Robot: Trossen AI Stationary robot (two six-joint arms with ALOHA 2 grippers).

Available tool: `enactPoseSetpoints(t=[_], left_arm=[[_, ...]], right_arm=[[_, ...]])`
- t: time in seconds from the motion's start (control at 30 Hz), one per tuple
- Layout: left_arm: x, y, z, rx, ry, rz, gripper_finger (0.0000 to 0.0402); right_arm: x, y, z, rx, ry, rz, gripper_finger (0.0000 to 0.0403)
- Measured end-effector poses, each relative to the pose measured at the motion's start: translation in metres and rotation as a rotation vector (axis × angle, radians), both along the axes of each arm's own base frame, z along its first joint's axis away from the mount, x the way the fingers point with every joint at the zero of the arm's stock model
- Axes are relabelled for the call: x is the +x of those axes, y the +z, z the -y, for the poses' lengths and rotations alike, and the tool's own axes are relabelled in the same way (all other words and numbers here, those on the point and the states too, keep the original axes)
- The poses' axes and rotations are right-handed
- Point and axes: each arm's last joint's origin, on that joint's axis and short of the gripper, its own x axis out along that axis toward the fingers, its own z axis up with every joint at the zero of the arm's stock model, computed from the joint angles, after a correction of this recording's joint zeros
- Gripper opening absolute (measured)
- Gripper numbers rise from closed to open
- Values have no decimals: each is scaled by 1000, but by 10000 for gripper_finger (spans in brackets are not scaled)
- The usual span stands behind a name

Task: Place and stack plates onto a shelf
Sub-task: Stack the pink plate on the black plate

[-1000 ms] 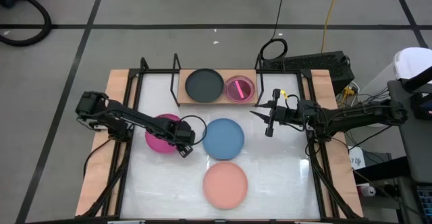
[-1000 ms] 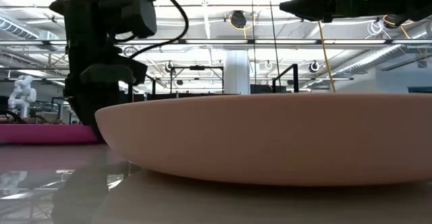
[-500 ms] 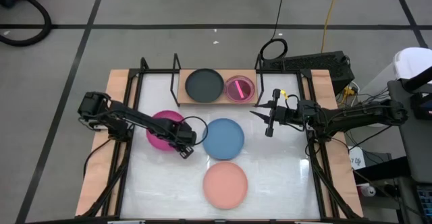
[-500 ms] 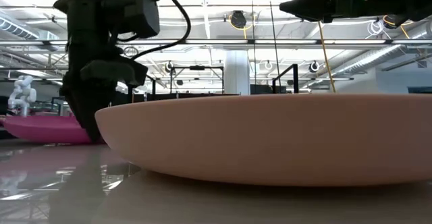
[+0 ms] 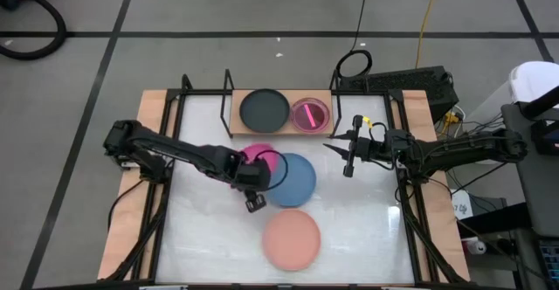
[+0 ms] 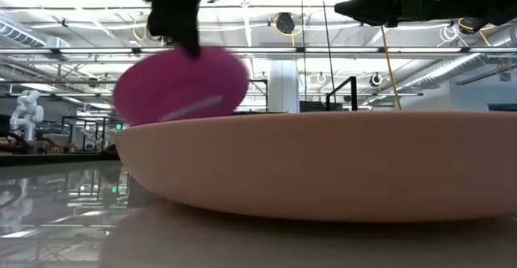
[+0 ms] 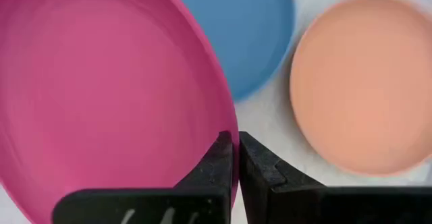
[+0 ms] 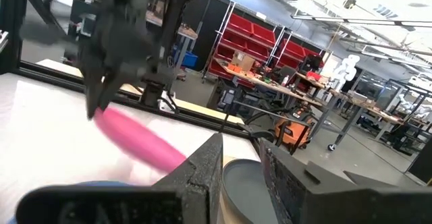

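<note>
— Lifted since a second ago: magenta plate (image 5: 256, 154), pinched at its rim by the left gripper (image 5: 254, 182), over the blue plate's (image 5: 293, 180) edge.
— And the right gripper (image 5: 348, 161)?
— Beside the blue plate; seemingly part-open, empty.

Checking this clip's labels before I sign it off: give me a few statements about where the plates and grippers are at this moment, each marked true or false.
1. The left gripper is shut on the rim of the magenta plate. True.
2. The magenta plate lies flat on the table. False: it is lifted off the table and tilted, as the low view shows.
3. The black plate sits on the shelf. True.
4. The right gripper holds the blue plate. False: it hangs over the table to the right of the blue plate and holds nothing.
5. The salmon plate is stacked on the blue plate. False: it lies by itself on the table, nearer the front edge.
</note>
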Motion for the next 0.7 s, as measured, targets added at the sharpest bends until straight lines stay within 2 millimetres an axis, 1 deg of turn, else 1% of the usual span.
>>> enactPoseSetpoints(t=[0.1,0.17,0.27,0.37,0.43,0.6,0.7], left_arm=[[2,26,-2,119,-47,38,9],[6,40,-6,243,-73,89,9],[9,50,-18,459,-114,105,9],[13,51,-35,615,-147,81,9],[19,50,-53,651,-155,74,9],[31,41,-100,619,-161,53,9],[35,30,-127,584,-141,14,9]], right_arm=[[0,0,0,0,-1,0,82],[0,0,0,0,-1,1,82],[0,0,0,0,0,3,82],[0,0,0,0,0,3,82],[0,0,0,0,0,2,82],[0,0,0,0,0,1,82],[0,0,0,0,0,0,82]])
